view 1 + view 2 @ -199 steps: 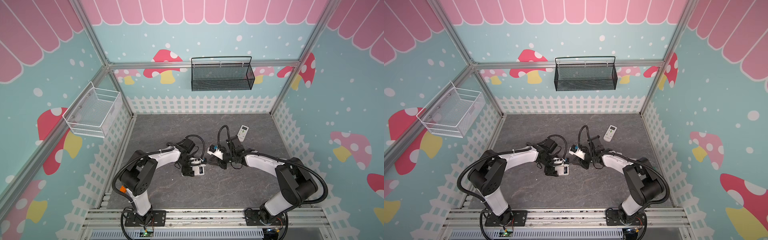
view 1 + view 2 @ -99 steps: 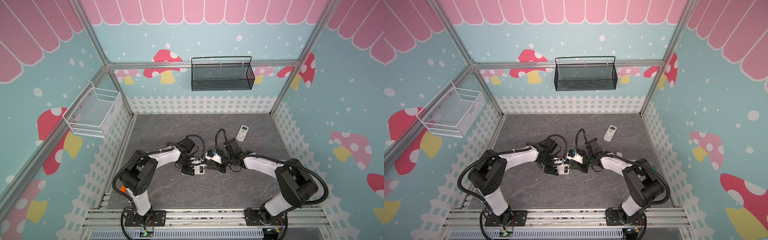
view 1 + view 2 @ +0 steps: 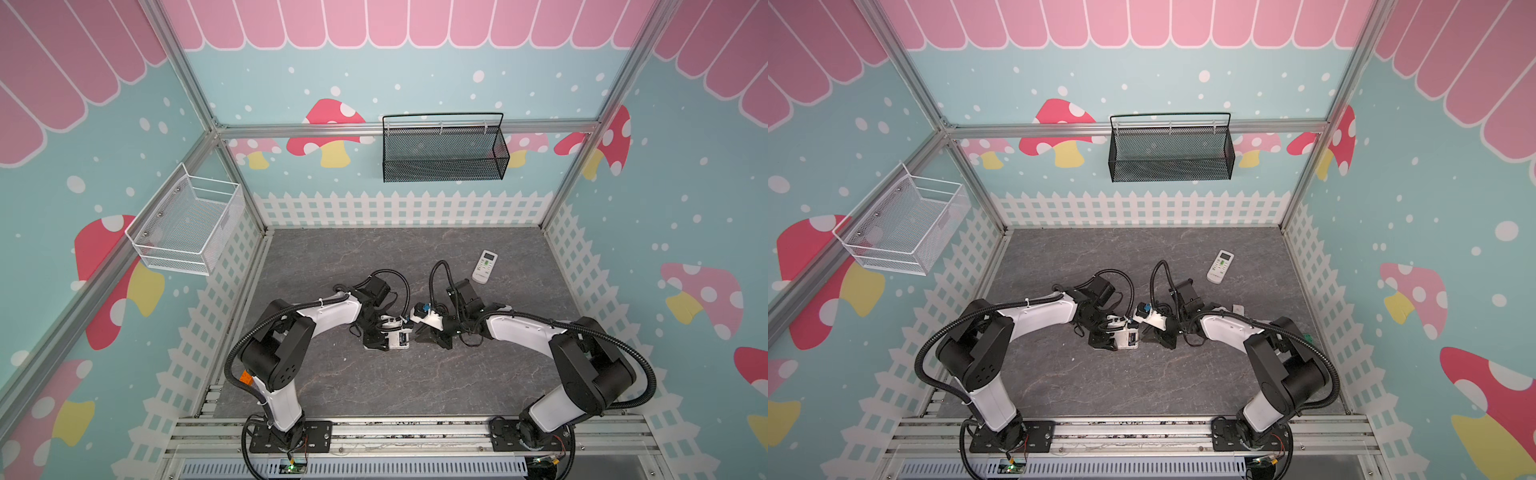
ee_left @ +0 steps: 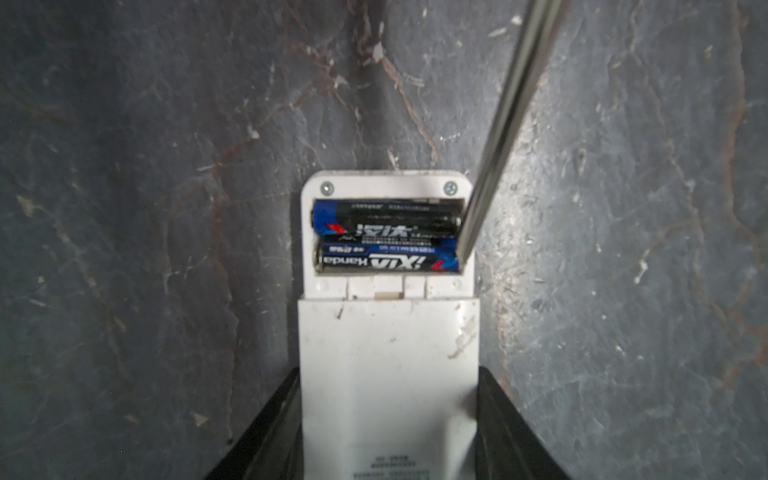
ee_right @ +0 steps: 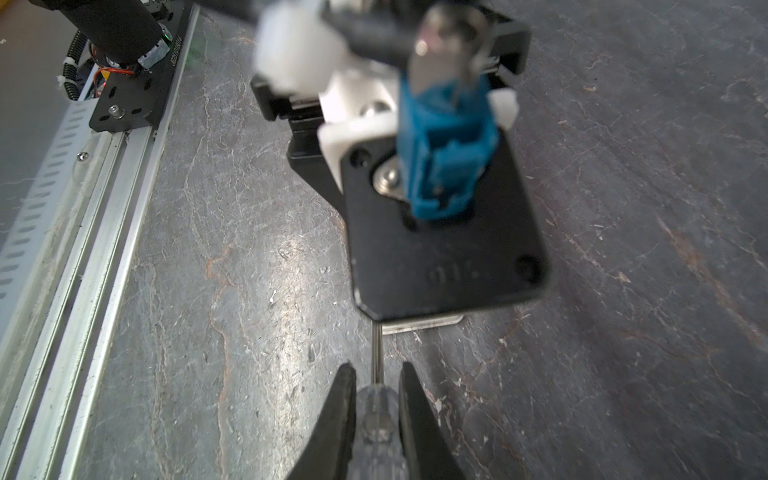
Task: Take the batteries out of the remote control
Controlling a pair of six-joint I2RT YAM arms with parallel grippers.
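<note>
Left wrist camera looked down the back of the white remote control (image 4: pixel 388 353), which lay on the grey, stone-patterned desk (image 4: pixel 145 208) as far as I could tell. The left end effector (image 4: pixel 388 376) was closed part-way, one black finger against each long side of the body, so the remote control was pinched between them. Its battery bay stood uncovered. Both batteries (image 4: pixel 386 222) sat inside it side by side, crosswise to the body, black with blue ends and white lettering.

A screwdriver (image 4: pixel 507 108) came in at a slant. The tip of its bright metal shaft rested at one end of the battery nearer the end effector, just beside the bay's side wall. I could not tell whether the tip had got under that battery.

From the right wrist camera, the right end effector (image 5: pixel 377 374) was clamped tight on the screwdriver's clear handle. The thin shaft ran forward and vanished beneath the left arm's black camera housing (image 5: pixel 444 257), which carried a blue plug. A pale edge of the remote control showed under that housing.

In both top views the two arms met near the middle of the desk with their end effectors close together. A second remote (image 3: pixel 484 267) lay face up, well apart, toward the back right. A black mesh basket (image 3: pixel 442 149) hung on the back wall and a white wire basket (image 3: pixel 187 232) on the left wall.
</note>
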